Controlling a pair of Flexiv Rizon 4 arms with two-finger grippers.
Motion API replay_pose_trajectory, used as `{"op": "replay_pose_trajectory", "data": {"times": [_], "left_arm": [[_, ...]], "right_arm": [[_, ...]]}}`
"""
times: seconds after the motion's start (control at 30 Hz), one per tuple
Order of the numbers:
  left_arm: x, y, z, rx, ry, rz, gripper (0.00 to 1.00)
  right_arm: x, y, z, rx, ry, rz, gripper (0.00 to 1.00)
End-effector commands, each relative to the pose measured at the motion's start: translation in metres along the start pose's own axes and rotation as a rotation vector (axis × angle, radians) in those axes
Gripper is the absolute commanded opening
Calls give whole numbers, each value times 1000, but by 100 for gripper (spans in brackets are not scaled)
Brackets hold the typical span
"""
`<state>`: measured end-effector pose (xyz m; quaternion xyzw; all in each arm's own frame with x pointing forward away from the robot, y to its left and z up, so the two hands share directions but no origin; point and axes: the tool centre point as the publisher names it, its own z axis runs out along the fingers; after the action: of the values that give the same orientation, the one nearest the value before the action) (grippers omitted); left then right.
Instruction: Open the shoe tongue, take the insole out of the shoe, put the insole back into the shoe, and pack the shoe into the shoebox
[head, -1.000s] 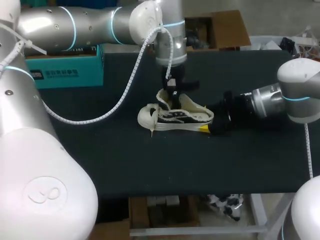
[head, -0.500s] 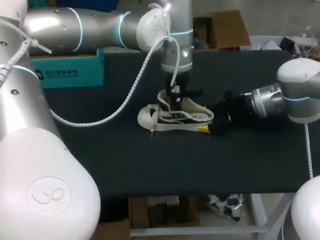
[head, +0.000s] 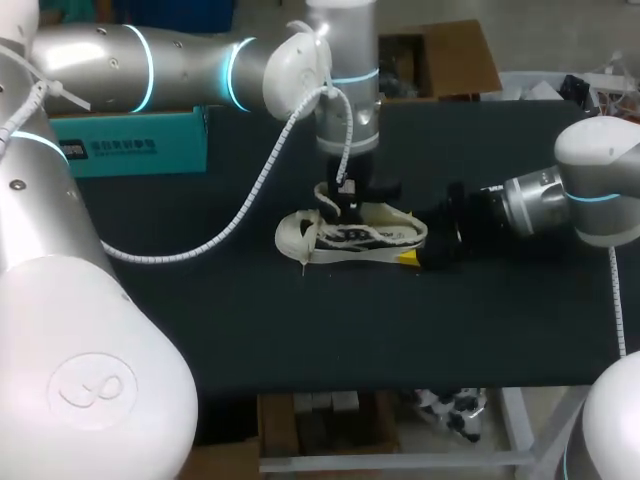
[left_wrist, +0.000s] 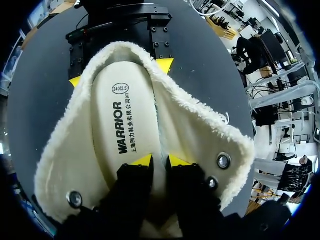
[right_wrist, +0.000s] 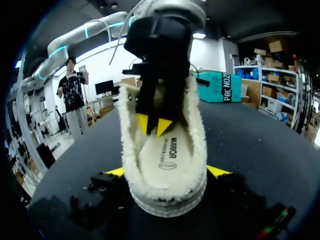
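While right gripper (right_wrist: 167, 171), spread wide, clamps shoe (right_wrist: 165, 197) heel | left gripper (left_wrist: 160, 160) — nearly closed — opens over insole (left_wrist: 125, 115)

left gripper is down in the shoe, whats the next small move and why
Probably lower the left gripper a little further, fingers opening, to get at the insole. Its tips are apart over the insole, the insole lies flat in the shoe, and the right gripper clamps the heel, so the shoe should stay down.
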<state>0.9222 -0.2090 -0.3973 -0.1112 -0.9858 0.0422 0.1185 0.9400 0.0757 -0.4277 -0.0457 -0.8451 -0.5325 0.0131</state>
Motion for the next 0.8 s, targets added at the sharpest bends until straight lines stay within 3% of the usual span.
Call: {"op": "replay_pose_trajectory", "data": {"times": [0.03, 0.3, 0.37, 0.63, 0.8], "left_arm": [[2, -2, 23, -8, -25, -4, 25], [-19, -5, 49, -32, -114, -28, 32], [-25, -4, 56, -24, -131, -27, 29], [-35, -4, 78, -77, -313, -10, 31], [-51, -2, 90, -86, -398, -9, 40]], "right_arm": [[-2, -6, 1, -3, 2, 0, 0], [-2, -6, 1, -3, 2, 0, 0], [-2, -6, 1, -3, 2, 0, 0], [-2, -6, 1, -3, 2, 0, 0], [-2, -6, 1, -3, 2, 0, 0]]}}
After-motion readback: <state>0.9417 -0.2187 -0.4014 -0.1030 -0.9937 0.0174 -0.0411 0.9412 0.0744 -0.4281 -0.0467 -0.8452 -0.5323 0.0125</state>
